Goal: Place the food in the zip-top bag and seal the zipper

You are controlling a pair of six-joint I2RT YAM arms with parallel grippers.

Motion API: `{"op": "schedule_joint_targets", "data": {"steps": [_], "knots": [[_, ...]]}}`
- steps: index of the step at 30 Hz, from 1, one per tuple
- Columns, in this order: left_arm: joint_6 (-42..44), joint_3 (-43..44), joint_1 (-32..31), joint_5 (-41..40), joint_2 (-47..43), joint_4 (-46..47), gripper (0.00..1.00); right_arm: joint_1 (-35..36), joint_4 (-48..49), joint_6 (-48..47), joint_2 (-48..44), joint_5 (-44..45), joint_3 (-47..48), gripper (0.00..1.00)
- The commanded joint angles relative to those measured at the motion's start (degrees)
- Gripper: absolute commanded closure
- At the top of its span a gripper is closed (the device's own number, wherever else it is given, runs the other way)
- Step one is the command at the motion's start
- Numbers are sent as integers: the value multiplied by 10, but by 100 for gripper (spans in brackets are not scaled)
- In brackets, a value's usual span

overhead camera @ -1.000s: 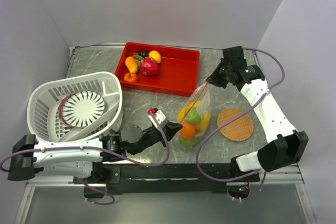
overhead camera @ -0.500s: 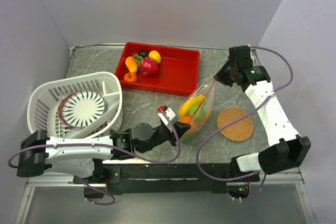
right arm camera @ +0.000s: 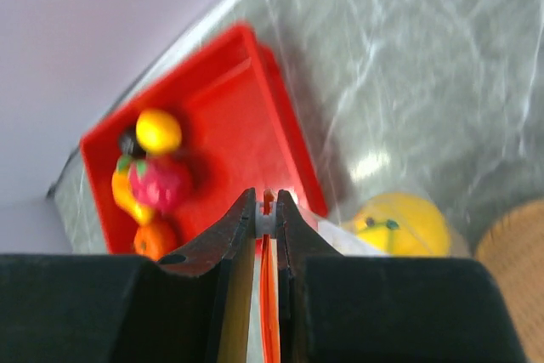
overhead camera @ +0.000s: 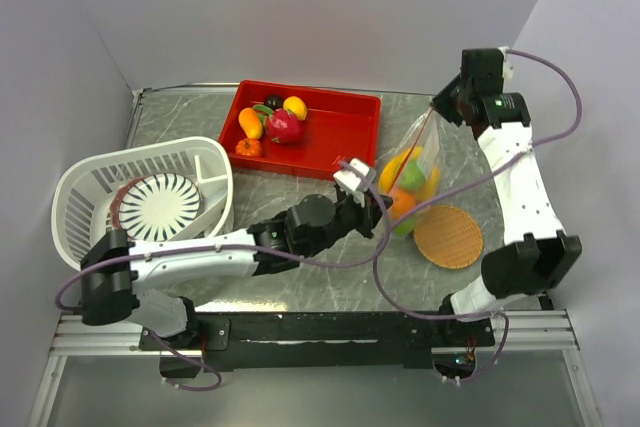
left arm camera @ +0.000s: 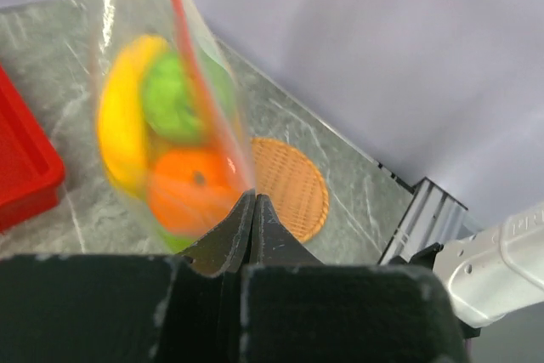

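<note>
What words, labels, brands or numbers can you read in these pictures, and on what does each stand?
None can be read for certain.
White arm link: faint grey marking at the picture's edge, cut off and blurred, unreadable.
Red tray, zip-top bag, white basket: no text seen.

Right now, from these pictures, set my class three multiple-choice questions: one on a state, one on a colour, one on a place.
1. The bag is:
A lying flat, untouched
B pinched by the left hand and the right hand
C folded up

2. The strip along its rim is:
A blue
B reddish-orange
C white

3. The round mat lies:
A on the table
B inside the bag
C against the wall

Answers:
1 B, each hand's fingers are closed on it.
2 B, the right wrist view shows that colour.
3 A, it sits flat on the table near the bag.
</note>
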Motion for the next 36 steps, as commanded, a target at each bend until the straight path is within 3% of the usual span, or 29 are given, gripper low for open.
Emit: {"op": "schedule_joint_targets", "data": {"steps": [1,13,19,23,26,29,31,32,33,35,36], "knots": [[-37,33,3,77,35,-17,99,-24,89,-17,43,81,50,100],[-88,15,32,87,44,-19,99,-26,127,-24,51,70,25,100],[-125,-10,66,51,19,-57,99,5,128,-43,113,44,45,100],[-161,-38,94,39,-7,-81,95,37,118,-63,175,40,72,100],[-176,-56,114,40,-40,-95,87,59,95,-79,216,38,110,94],[-175,-69,128,33,-63,-108,86,77,96,-93,233,28,130,79],[-176,-77,138,28,-72,-124,75,83,105,-106,236,6,146,50],[-178,-79,143,27,-80,-129,75,90,104,-111,238,2,155,40],[-180,-81,149,30,-86,-134,72,95,102,-122,239,-2,167,22],[-185,-92,163,35,-101,-136,65,102,79,-130,249,-2,217,6],[-188,-97,168,36,-107,-136,52,104,54,-134,251,-3,252,0]]}}
